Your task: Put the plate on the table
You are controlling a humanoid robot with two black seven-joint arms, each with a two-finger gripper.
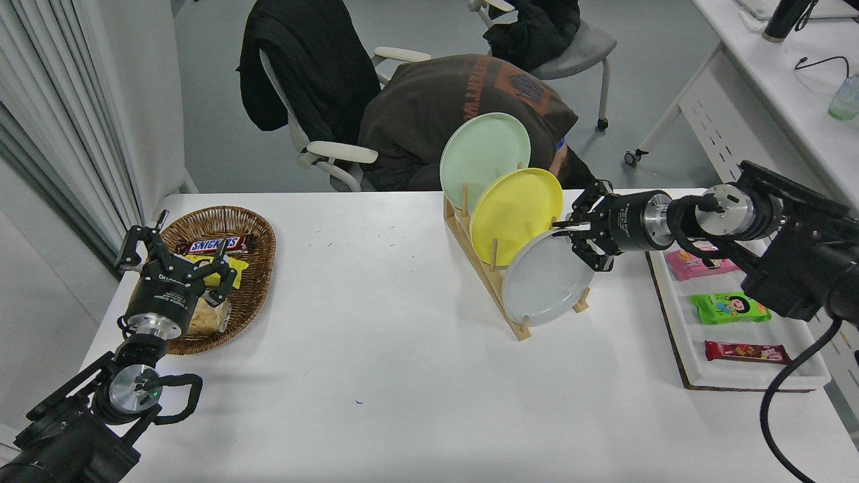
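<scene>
Right now we see the right gripper [569,228] w/ fingers clamped on the top rim of the round light-grey plate [545,280], which sits in the wooden peg rack [484,268] on the white tabletop [402,349]. Risk: an edge-only pinch could slip, or the lift could drag the yellow plate [513,211] just behind.

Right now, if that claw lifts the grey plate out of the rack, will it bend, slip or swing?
The grey plate looks rigid, so it probably won't bend. Its smooth surface and thin rim may slip, since the right gripper holds only the top edge. Gripped there, it could swing or knock the yellow plate beside it in the wooden rack.
</scene>
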